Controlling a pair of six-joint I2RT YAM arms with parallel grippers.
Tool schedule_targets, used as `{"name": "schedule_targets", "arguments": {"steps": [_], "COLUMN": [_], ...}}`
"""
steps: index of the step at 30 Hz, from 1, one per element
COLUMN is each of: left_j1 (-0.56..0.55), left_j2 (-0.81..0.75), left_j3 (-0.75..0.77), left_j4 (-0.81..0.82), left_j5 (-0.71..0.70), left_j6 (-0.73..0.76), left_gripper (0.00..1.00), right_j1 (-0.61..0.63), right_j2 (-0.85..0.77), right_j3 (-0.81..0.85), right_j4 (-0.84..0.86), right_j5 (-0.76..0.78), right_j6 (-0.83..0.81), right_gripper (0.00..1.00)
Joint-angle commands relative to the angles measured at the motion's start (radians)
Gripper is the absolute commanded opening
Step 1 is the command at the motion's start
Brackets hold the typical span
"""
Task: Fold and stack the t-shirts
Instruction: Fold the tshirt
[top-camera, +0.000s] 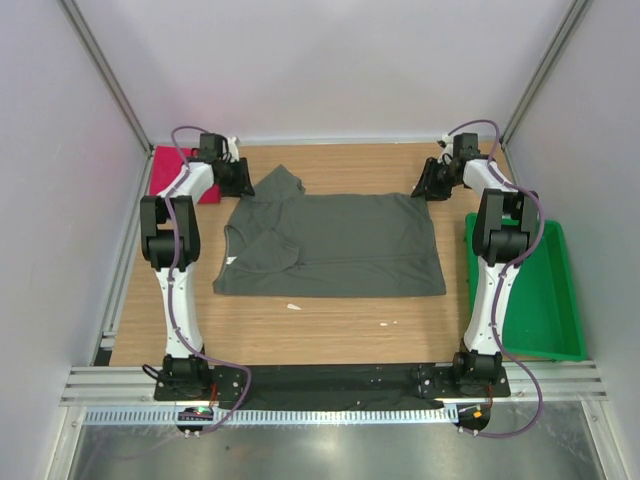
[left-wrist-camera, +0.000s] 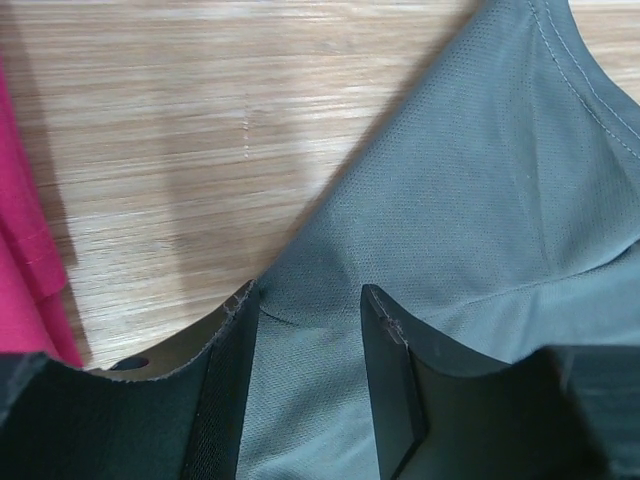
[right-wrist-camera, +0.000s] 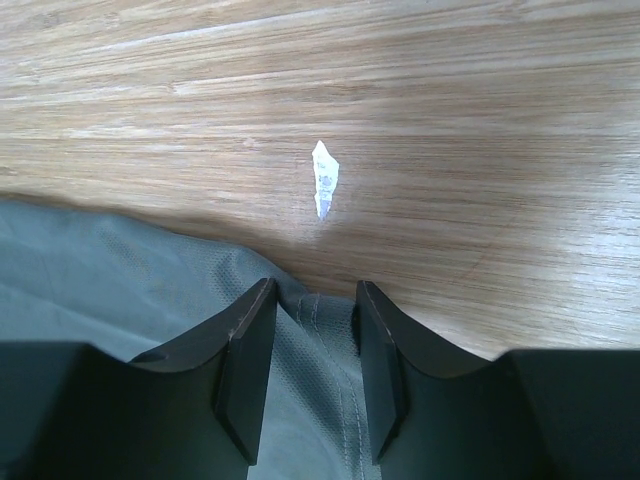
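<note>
**Straddling the grey shirt's far corners**

Two shirts: the grey shirt (top-camera: 335, 245), fine-knit, lies spread mid-table (top-camera: 330, 325); the red shirt (top-camera: 165, 165) sits at 10 o'clock. Left gripper (left-wrist-camera: 307, 300) at 11 and right gripper (right-wrist-camera: 315, 295) at 1 o'clock straddle grey cloth, jaws half parted, clamping nothing. One green plastic tray (top-camera: 545, 300) sits at 3 o'clock.

Light wooden table (top-camera: 330, 330). 1 dark grey t-shirt (top-camera: 350, 250) is spread across the middle, rumpled on its left side. A pinkish-red shirt (top-camera: 163, 165) sits in the far left corner, a green tray (top-camera: 545, 300) along the right edge, and 2 tiny white scraps (top-camera: 294, 306) just in front of the grey one.
</note>
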Motion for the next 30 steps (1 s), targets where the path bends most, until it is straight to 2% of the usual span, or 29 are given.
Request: {"name": "schedule_targets", "arguments": {"steps": [1, 14, 30], "left_j1": [-0.003, -0.009, -0.023], "left_j2": [-0.027, -0.111, 0.021], "left_j3": [0.002, -0.056, 0.085], "left_j4": [0.043, 0.141, 0.021], "left_j5": [-0.044, -0.083, -0.02], "left_j6": [-0.006, -0.001, 0.045], "left_gripper": [0.47, 0.47, 0.41], "right_j1": [0.001, -0.001, -0.003], "right_j2": [0.024, 0.033, 0.038], "right_j3": [0.03, 0.041, 0.045], "right_j4": [-0.018, -0.032, -0.036], "right_j5": [-0.015, -0.018, -0.017], "right_j6": [0.0, -0.004, -0.005], "right_gripper": [0.43, 0.4, 0.38]}}
